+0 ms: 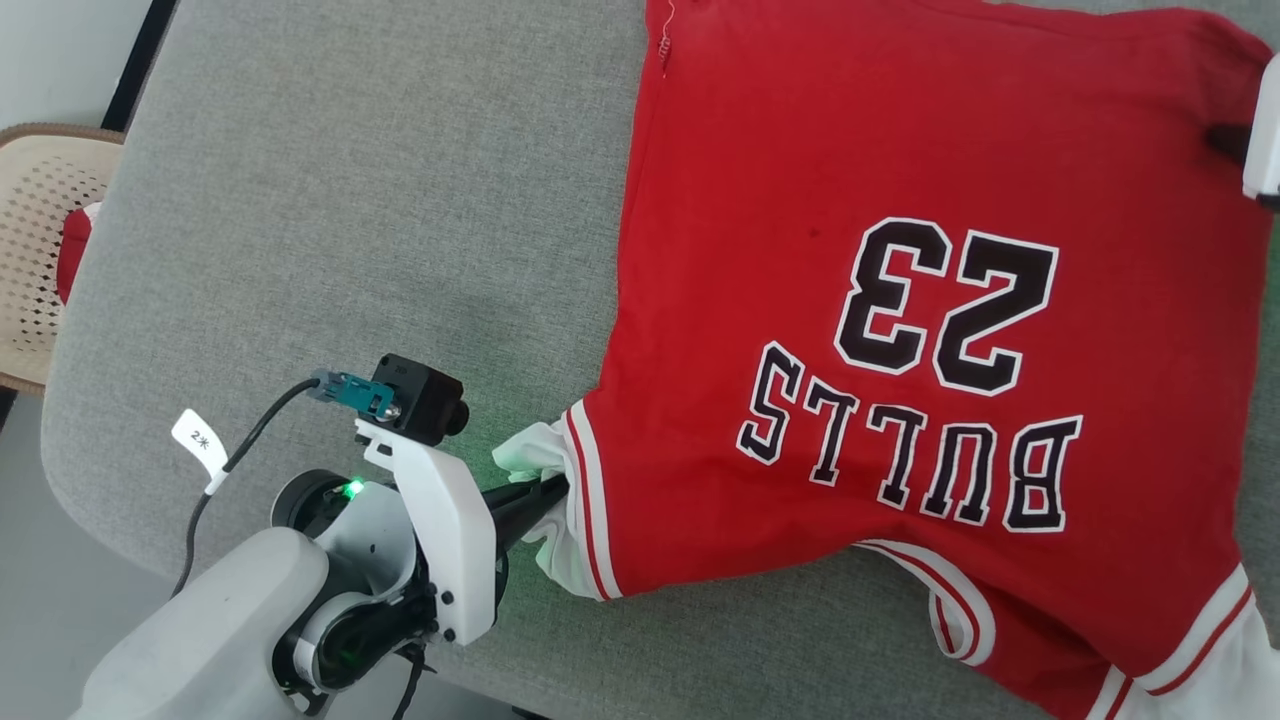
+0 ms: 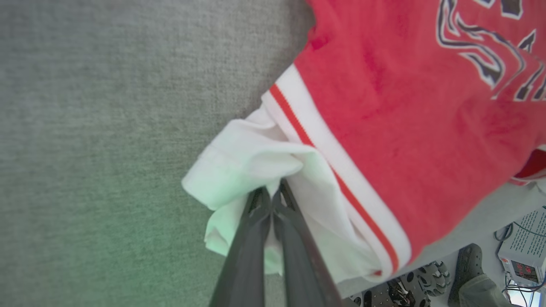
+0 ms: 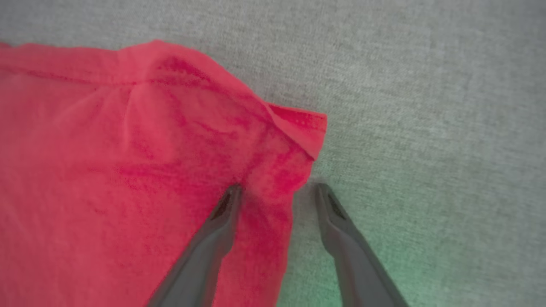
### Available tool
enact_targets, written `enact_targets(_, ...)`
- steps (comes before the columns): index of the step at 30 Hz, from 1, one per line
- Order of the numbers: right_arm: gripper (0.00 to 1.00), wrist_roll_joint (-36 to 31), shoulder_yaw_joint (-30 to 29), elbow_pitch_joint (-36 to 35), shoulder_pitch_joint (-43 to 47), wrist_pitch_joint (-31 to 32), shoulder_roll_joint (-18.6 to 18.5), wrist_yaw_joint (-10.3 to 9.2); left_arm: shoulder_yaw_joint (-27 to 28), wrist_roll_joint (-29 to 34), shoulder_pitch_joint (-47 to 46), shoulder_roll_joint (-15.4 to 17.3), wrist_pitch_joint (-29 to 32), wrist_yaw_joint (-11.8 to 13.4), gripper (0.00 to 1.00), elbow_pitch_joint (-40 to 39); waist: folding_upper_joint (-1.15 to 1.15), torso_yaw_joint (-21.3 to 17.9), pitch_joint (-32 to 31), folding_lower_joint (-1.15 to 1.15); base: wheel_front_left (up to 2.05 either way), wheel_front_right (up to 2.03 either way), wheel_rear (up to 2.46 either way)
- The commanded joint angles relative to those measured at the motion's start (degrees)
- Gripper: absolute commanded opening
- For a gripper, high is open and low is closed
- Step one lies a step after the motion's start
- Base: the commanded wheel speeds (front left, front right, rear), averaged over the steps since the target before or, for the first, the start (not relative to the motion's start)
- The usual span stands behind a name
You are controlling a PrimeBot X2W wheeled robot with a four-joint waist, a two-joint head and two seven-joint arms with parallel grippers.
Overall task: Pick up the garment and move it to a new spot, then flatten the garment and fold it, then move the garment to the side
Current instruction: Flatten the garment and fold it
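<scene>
The garment (image 1: pixel 900 300), a red jersey with black "BULLS 23" lettering, lies spread on the grey cushioned surface (image 1: pixel 350 250), its print upside down in the head view. My left gripper (image 2: pixel 271 196) is shut on the bunched white sleeve (image 2: pixel 251 157) at the garment's near left corner, just beside the red-and-white striped trim (image 2: pixel 337 166); in the head view this gripper (image 1: pixel 545 490) reaches in from the lower left. My right gripper (image 3: pixel 277 189) is open at a far red corner (image 3: pixel 294 128) of the garment, one finger over the fabric and the other over bare cushion. It enters the head view at the right edge (image 1: pixel 1235 145).
A beige perforated chair (image 1: pixel 40 200) stands off the cushion's left edge with a small red-and-white bundle (image 1: pixel 72 250) on it. Bare grey cushion stretches left of the garment. Beyond the cushion's edge, the left wrist view shows a shoe (image 2: pixel 469 256) and a device (image 2: pixel 527 251) on the floor.
</scene>
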Motion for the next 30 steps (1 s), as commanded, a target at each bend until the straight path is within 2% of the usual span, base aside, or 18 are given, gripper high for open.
enact_targets(1,0.0,-0.1,0.81,5.26,7.69,3.1,0.91,-0.02,-0.39,-0.2,0.13,0.09,0.06,-0.01,0.0,1.22,0.0,-0.23,-0.37,0.0,0.0,0.0,0.0)
enact_targets(5,0.0,-0.29,2.88,2.27,7.55,-0.65,-1.15,-0.07,0.1,-0.61,0.26,0.64,-0.01,-0.12,0.0,2.17,0.0,-1.56,-1.88,0.0,0.0,0.0,0.0)
enact_targets(8,0.0,2.74,5.81,-1.04,8.86,-1.54,-1.11,-0.07,0.94,-1.36,0.88,1.29,-0.49,-0.15,0.0,2.34,0.0,-3.32,-3.4,0.0,0.0,0.0,0.0)
enact_targets(12,0.0,7.7,10.72,-8.68,12.55,-1.54,-2.55,-0.05,1.82,-2.03,2.38,3.4,-1.0,0.73,0.0,2.62,0.0,-6.38,-5.22,0.0,0.0,0.0,0.0)
enact_targets(16,0.0,13.29,12.57,-19.11,18.88,1.44,-3.72,-0.06,3.0,-2.37,3.97,5.53,-1.54,1.55,0.0,2.29,0.0,-9.35,-6.81,0.0,0.0,0.0,0.0)
enact_targets(21,0.0,18.24,10.47,-33.86,29.85,7.35,-4.22,-0.06,3.85,-3.02,5.56,7.45,-1.92,2.75,0.0,0.91,0.0,-12.34,-8.17,0.0,0.0,0.0,0.0)
enact_targets(27,0.0,19.37,3.27,-48.48,44.46,10.88,-0.18,-0.06,4.31,-3.33,5.99,8.58,-1.48,3.69,0.0,-1.11,0.0,-14.87,-8.26,0.0,0.0,0.0,0.0)
enact_targets(30,0.0,19.06,1.56,-49.47,47.4,10.57,1.24,-0.06,4.35,-3.29,5.69,8.62,-1.27,3.74,0.0,-1.35,0.0,-15.25,-8.09,0.0,0.0,0.0,0.0)
